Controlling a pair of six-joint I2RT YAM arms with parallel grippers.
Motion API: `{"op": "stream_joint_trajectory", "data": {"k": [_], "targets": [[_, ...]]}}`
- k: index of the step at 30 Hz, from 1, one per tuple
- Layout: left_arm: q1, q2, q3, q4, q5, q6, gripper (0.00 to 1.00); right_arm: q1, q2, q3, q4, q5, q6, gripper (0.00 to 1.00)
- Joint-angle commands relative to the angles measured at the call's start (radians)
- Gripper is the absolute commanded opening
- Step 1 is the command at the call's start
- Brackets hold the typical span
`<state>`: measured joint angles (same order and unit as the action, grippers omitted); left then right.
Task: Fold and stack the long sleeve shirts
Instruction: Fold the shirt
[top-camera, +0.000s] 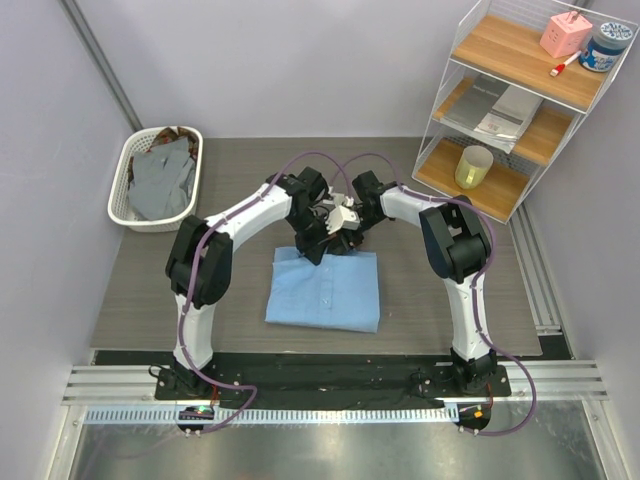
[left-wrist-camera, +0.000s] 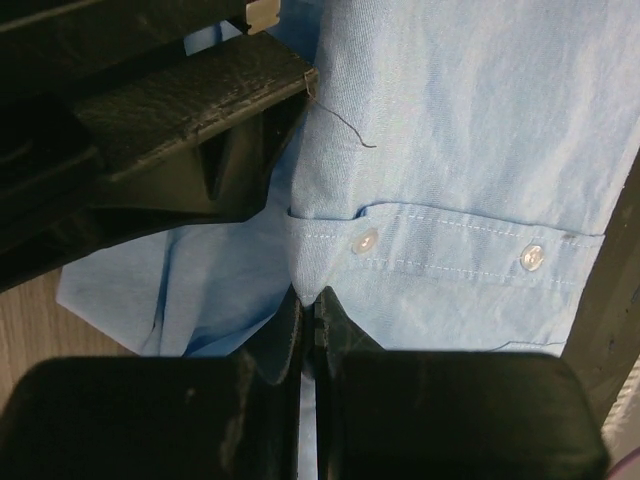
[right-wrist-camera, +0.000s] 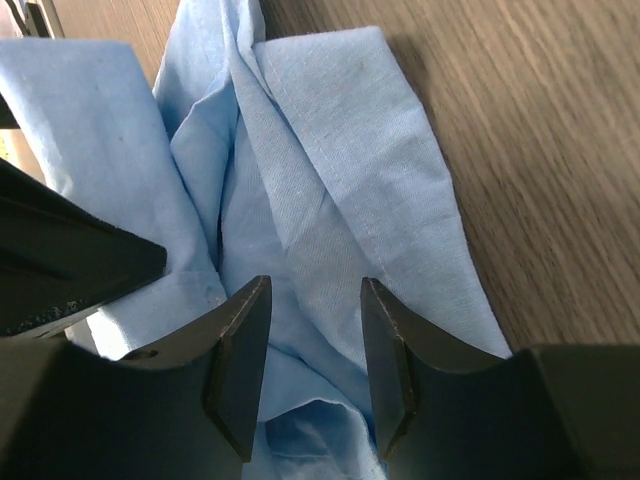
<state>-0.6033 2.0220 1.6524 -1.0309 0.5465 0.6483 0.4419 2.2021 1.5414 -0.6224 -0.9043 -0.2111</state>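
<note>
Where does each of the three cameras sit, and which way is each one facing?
Top external: above and behind the robot, facing down at the table; both arms show, meeting over the light blue shirt.
Left wrist: on the left arm, facing along the left claw, shut on the shirt's buttoned edge.
Right wrist: on the right arm, facing down at bunched cloth and table; right claw open astride it.
Shared: all three see the shirt.
</note>
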Motion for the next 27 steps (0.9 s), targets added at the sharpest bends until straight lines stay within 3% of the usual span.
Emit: {"op": "stream_joint_trajectory", "data": {"k": [1,13,23,27], "targets": [[0.008,-0.002,0.047,0.011,-0.01,0.031,0.0,-0.003,-0.007,0.051,-0.033,-0.002,-0.017,0.48],[0.025,0.023,0.109,-0.017,-0.014,0.056,0.0,-0.109,-0.002,0.227,-0.092,-0.011,0.01,0.56],[0.027,0.037,0.107,-0.021,-0.013,0.08,0.0,-0.089,0.123,0.293,-0.033,0.016,0.023,0.45],[0.027,0.041,0.092,-0.017,-0.007,0.077,0.0,-0.071,0.14,0.231,-0.045,0.031,-0.04,0.42]]}}
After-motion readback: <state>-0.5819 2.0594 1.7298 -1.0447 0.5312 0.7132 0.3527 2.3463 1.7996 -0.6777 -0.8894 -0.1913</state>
